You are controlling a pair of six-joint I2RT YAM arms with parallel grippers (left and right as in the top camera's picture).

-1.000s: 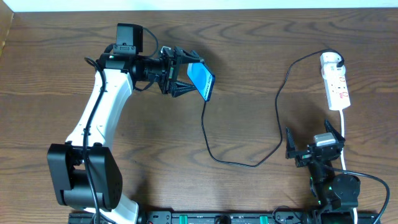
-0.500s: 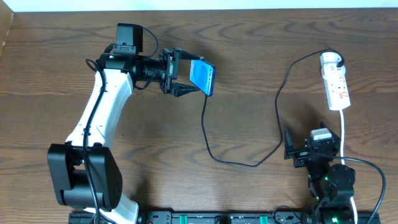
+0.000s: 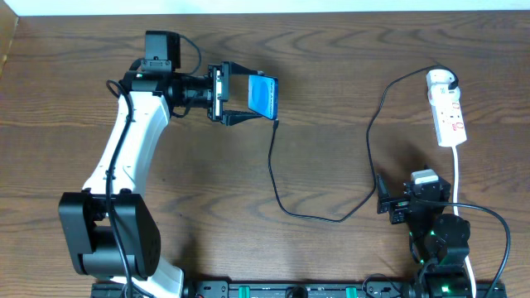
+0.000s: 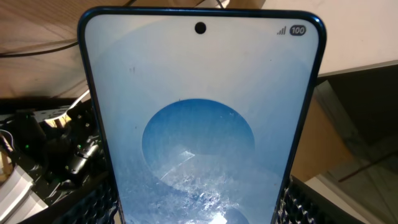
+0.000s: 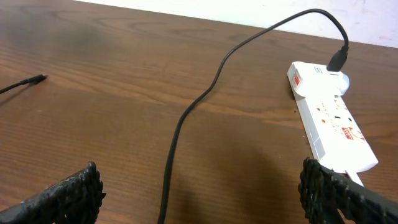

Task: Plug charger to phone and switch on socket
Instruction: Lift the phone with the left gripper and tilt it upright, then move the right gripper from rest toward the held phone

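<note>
Left tool clamped across long edges of phone, raised off worktop. Rigid, slick, breakable glass: best held by edges. Limp, light charger, tip lying loose near phone; best pinched at stiff plug. Right tool spread wide, empty, near socket, charger's far end plugged there.

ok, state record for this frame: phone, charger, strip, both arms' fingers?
phone: slim blue-framed smartphone with blue screen, held above the brown wooden table, screen lit
left fingers: closed on the smartphone
right fingers: open, empty, facing the strip
charger: long thin black cable slack on the table; plug tip lying free, not in the smartphone
socket: narrow white power strip, cable plugged in at its far end; switch state unclear
</note>
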